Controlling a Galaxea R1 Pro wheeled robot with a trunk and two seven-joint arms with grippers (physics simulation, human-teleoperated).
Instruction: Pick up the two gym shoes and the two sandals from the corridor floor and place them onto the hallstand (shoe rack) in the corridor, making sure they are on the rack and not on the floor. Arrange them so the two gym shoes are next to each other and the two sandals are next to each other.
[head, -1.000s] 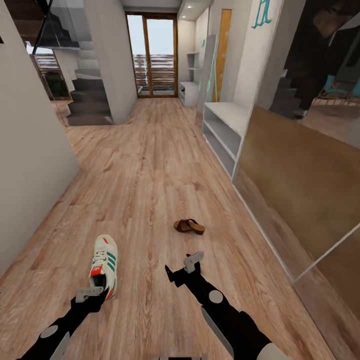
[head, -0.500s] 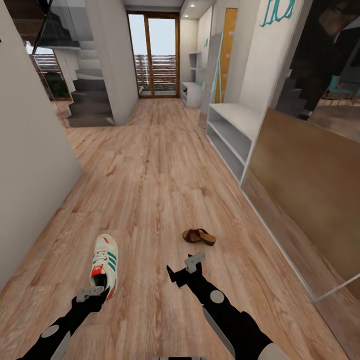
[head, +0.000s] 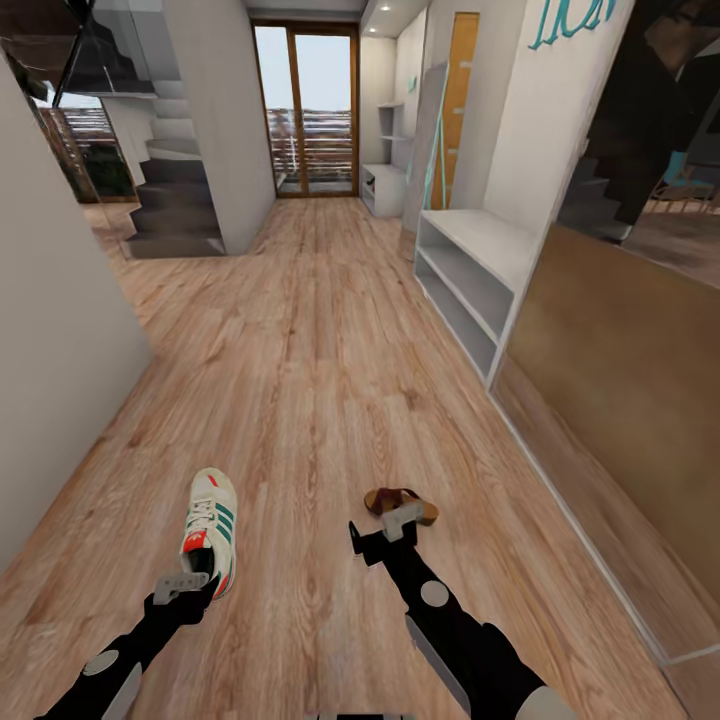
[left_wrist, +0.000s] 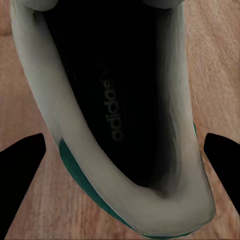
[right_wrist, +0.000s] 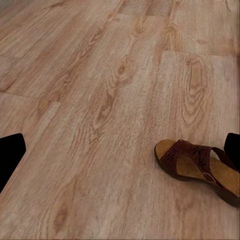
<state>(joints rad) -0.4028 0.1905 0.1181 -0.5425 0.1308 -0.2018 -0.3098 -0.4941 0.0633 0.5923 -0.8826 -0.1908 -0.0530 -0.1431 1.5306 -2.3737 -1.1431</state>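
Note:
One white gym shoe (head: 210, 530) with green stripes hangs low over the corridor floor (head: 300, 380), heel toward me. My left gripper (head: 183, 585) is shut on its heel; in the left wrist view the gym shoe (left_wrist: 115, 100) has a dark fingertip (left_wrist: 22, 165) at each side of its collar. One brown sandal (head: 400, 503) lies on the planks just beyond my right gripper (head: 382, 530), which is open and holds nothing. In the right wrist view the sandal (right_wrist: 200, 167) lies off to one side of the open fingers. The grey hallstand (head: 490, 235) stands against the right wall further ahead.
A grey wall (head: 60, 330) bounds the corridor on the left. A large mirror panel (head: 620, 360) runs along the right wall beside me. Stairs (head: 180, 200) and a glass door (head: 305, 110) close the far end. Open floor lies between me and the rack.
The view has rolled forward down the corridor. The sandal now lies right at my right gripper and the hallstand looks nearer. The gym shoe has stayed with the left gripper.

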